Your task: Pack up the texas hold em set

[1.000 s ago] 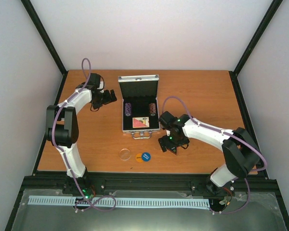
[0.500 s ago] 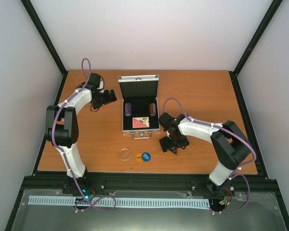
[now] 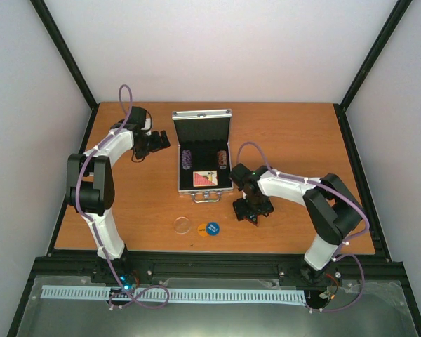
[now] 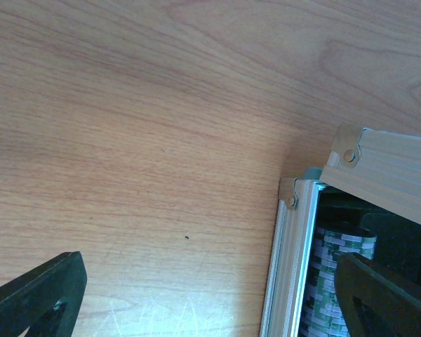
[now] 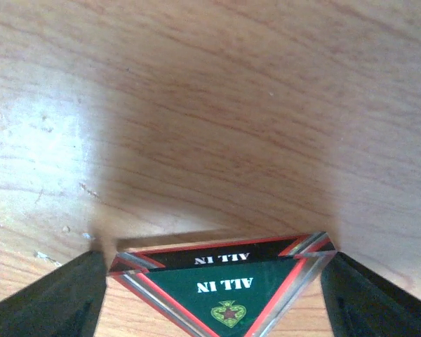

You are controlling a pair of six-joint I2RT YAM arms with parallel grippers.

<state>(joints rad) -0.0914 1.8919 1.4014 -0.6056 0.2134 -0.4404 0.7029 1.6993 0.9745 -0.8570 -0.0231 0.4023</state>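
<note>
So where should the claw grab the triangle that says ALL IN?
Grab its thin rim, coming straight down from above. The triangle seems to lie flat on the table, so only the edges offer grip. The right claw straddles it, one finger beside each corner of the long side; squeezing along that side should probably hold it.

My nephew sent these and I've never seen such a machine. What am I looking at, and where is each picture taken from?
Two robot arms stand at the near edge of a table. The wide picture comes from a camera overhead; the close-ups come from a camera on each wrist. On the table sits an open silver case holding chip stacks and a red card deck, and nearer lie a clear disc, an orange disc and a blue disc. The left gripper is open beside the case, empty. The right gripper straddles a triangle marked ALL IN; whether it grips I cannot tell.
</note>
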